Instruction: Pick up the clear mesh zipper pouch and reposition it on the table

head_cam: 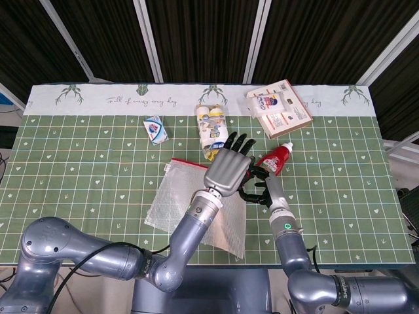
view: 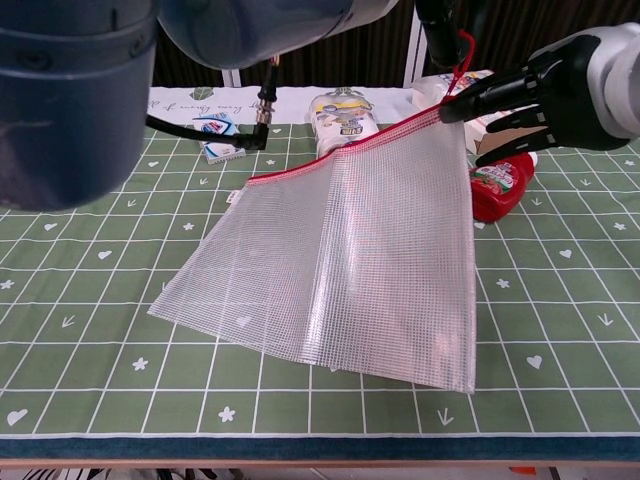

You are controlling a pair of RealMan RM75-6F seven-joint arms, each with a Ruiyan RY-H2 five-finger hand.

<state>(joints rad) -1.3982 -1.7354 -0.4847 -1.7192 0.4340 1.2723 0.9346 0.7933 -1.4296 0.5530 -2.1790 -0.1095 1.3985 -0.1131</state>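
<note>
The clear mesh zipper pouch (view: 340, 270) with a red zipper edge lies across the green cloth, its lower left part flat and its top right corner lifted. In the head view the pouch (head_cam: 171, 203) is partly hidden under my left forearm. My left hand (head_cam: 228, 170) is above that corner, and in the chest view its fingers (view: 440, 30) pinch the red zipper pull cord. From the right, my right hand (view: 560, 90) reaches in with fingers spread, one fingertip at the raised red edge. The head view shows my right hand (head_cam: 256, 191) close under the left one.
A red bottle (head_cam: 275, 159) lies just behind my right hand, close behind the pouch corner. A yellow and white packet (head_cam: 211, 127), a small blue packet (head_cam: 155, 128) and a flat box (head_cam: 280, 108) lie further back. The table's near edge (view: 320, 440) is just below the pouch.
</note>
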